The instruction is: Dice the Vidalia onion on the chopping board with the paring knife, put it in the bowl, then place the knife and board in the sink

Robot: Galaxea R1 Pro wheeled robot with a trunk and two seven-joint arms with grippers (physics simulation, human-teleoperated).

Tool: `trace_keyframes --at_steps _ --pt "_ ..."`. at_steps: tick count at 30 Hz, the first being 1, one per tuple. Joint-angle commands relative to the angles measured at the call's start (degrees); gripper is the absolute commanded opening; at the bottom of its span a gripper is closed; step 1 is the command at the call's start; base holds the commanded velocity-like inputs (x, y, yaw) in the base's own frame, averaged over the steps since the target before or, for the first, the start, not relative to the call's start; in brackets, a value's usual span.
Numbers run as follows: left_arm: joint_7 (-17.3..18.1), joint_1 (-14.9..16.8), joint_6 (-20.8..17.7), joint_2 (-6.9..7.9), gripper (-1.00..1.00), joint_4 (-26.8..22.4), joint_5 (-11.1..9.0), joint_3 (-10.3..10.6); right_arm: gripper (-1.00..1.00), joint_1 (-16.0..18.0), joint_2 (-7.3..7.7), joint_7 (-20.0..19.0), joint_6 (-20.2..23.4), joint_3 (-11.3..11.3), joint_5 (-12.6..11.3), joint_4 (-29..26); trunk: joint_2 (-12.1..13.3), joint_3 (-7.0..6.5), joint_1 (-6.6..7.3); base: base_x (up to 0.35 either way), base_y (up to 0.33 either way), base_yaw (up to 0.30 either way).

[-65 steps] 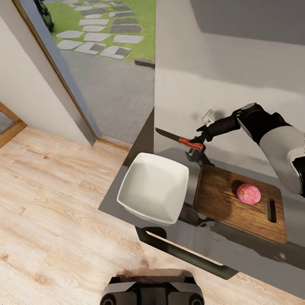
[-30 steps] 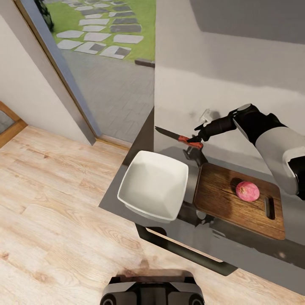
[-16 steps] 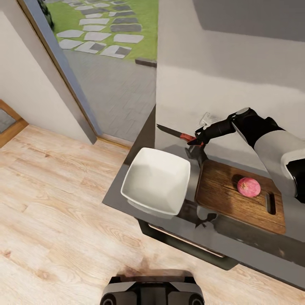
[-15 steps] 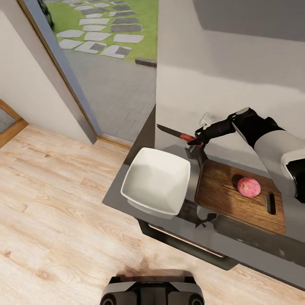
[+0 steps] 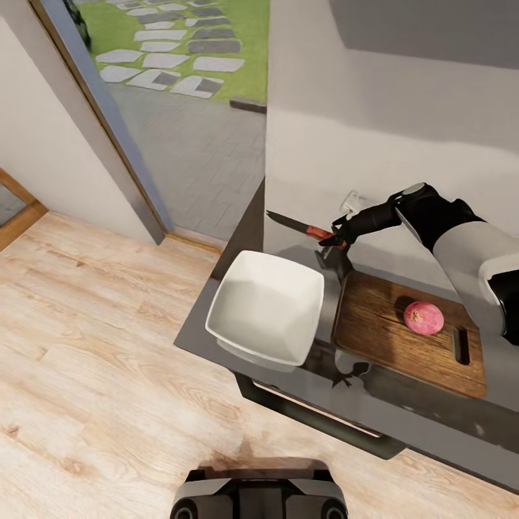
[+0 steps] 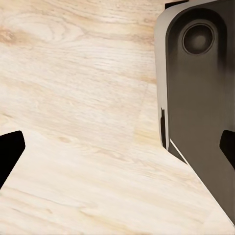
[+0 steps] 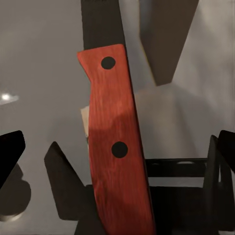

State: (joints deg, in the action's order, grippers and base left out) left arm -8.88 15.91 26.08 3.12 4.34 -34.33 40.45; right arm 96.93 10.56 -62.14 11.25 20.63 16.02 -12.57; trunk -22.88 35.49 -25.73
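The paring knife (image 5: pixel 303 228) lies on the grey countertop (image 5: pixel 216 339) behind the white bowl (image 5: pixel 265 306), its dark blade pointing towards the counter's left end. My right gripper (image 5: pixel 337 236) hovers open at the end of the red handle (image 7: pixel 110 98), whose sides lie apart from both fingers. The whole Vidalia onion (image 5: pixel 423 318) rests on the chopping board (image 5: pixel 382 339), right of the bowl and near the handle slot. My left gripper (image 6: pixel 117 152) hangs open over the wooden floor. The sink is out of view.
A wall with a white socket (image 5: pixel 353 200) rises right behind the knife. Left of the counter's end, an open doorway (image 5: pixel 180 144) leads to paving and grass. Light wood floor (image 5: pixel 94 346) lies in front, with my dark base (image 5: pixel 259 497) at the bottom.
The head view has shifted slightly. My right gripper has drawn closer to the knife handle's end. Knife, bowl, board and onion have stayed where they were.
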Motion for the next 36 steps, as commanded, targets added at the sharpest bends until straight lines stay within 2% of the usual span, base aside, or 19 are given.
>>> trace_keyframes --at_steps 1,19,20,27,36 --pt "-0.26 0.03 0.2 -0.04 1.0 0.14 0.14 0.33 1.0 -0.11 -0.01 -0.36 1.14 0.56 0.5 -0.02 -0.04 0.11 -0.06 0.0 0.0 0.0" --pt "-0.26 0.0 0.2 -0.04 1.0 0.14 0.14 0.33 1.0 -0.77 -0.01 -0.35 1.14 0.58 0.5 0.0 -0.04 0.54 -0.06 0.0 0.0 0.0" --pt "-0.26 0.0 0.2 -0.04 1.0 0.14 0.14 0.33 -1.0 -0.77 -0.01 -0.35 1.14 0.57 0.55 0.0 -0.04 0.54 -0.06 0.0 0.0 0.0" --pt "-0.26 0.0 0.2 -0.04 1.0 0.14 0.14 0.33 -1.0 -0.78 -0.15 -0.35 1.14 0.64 1.87 0.0 -0.04 0.55 -0.06 0.0 0.0 0.0" --pt "-0.26 0.0 0.2 -0.04 1.0 0.14 0.14 0.33 -1.0 -0.78 -0.31 -0.35 1.21 0.64 2.08 -0.04 -0.04 0.55 -0.06 0.0 0.0 0.0"
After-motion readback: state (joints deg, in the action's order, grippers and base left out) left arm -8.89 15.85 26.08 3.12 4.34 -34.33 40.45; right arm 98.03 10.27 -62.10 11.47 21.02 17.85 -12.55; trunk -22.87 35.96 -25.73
